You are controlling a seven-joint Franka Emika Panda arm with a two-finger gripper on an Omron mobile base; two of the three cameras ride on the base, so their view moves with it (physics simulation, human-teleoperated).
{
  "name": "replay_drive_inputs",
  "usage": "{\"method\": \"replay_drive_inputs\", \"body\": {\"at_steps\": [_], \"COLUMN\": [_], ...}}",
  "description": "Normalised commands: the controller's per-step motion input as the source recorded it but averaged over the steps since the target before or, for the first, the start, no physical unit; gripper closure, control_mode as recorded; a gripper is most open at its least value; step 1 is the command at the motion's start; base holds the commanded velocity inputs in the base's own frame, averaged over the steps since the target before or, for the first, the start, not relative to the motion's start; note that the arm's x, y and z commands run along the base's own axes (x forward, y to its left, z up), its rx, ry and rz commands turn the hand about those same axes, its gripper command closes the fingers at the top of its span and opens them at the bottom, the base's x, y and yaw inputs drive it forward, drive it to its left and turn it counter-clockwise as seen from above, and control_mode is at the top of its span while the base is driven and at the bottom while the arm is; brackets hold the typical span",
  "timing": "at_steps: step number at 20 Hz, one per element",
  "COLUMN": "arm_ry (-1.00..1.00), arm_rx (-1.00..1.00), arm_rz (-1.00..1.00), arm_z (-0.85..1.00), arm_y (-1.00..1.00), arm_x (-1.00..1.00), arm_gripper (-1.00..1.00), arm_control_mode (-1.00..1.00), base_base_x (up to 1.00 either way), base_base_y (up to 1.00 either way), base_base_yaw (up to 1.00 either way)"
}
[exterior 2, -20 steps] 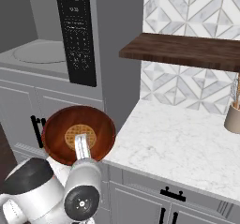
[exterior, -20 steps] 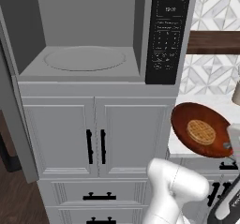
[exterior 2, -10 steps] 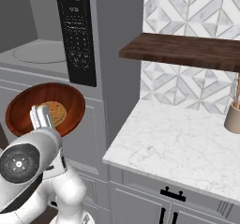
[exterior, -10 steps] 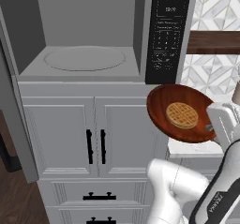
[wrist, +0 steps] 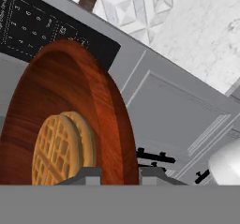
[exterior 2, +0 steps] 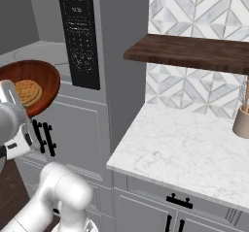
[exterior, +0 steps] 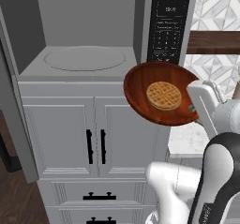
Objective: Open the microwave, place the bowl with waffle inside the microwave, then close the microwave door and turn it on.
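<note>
The microwave (exterior: 140, 12) stands open, its grey cavity and round turntable (exterior: 84, 59) bare. Its microwave door (exterior: 21, 134) hangs swung out at the far left, seen nearly edge-on. My gripper (exterior: 192, 108) is shut on the right rim of the reddish-brown bowl (exterior: 140, 85), holding it tilted in the air, just right of the cavity mouth and below the black keypad (exterior: 169, 26). The golden waffle (exterior: 163, 95) lies inside the bowl. In the hand view the bowl's rim (wrist: 117, 124) passes between my fingertips (wrist: 89, 176), with the waffle (wrist: 58, 148) close by. The right base view shows the bowl (exterior 2: 41, 78) and the waffle (exterior 2: 26, 92) at the left.
Grey cabinet doors with short black handles (exterior: 95, 145) sit below the microwave, with drawers under them. To the right lie a marble counter (exterior 2: 194, 148), a dark wooden shelf (exterior 2: 194, 51) above it and a tan utensil holder (exterior 2: 241, 122) by the tiled wall.
The arm has swung left and up, carrying the bowl with the waffle from over the counter's edge to just in front of the keypad, beside the open cavity. The grip is unchanged.
</note>
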Motion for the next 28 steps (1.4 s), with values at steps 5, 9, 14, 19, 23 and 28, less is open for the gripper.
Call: {"method": "replay_drive_inputs", "body": {"at_steps": [5,9,14,19,23,28], "arm_ry": [0.01,0.06,0.0,0.02,0.01,0.0], "arm_rx": [-0.05,0.0,0.02,0.14,0.12,0.1], "arm_rz": [-0.1,-0.1,-0.12,0.0,0.0,-0.07], "arm_z": [0.5,0.38,0.19,0.19,0.17,0.06], "arm_y": [0.48,0.38,0.33,0.42,0.47,0.41], "arm_x": [0.34,0.53,0.63,0.56,0.63,0.74], "arm_gripper": [1.0,1.0,1.0,1.0,1.0,1.0], "arm_control_mode": [-1.0,-1.0,-1.0,-1.0,-1.0,-1.0], "base_base_x": [0.0,0.0,0.0,0.0,0.0,0.0], "base_base_y": [0.0,0.0,0.0,0.0,0.0,0.0], "base_base_yaw": [0.0,0.0,0.0,0.0,0.0,0.0]}}
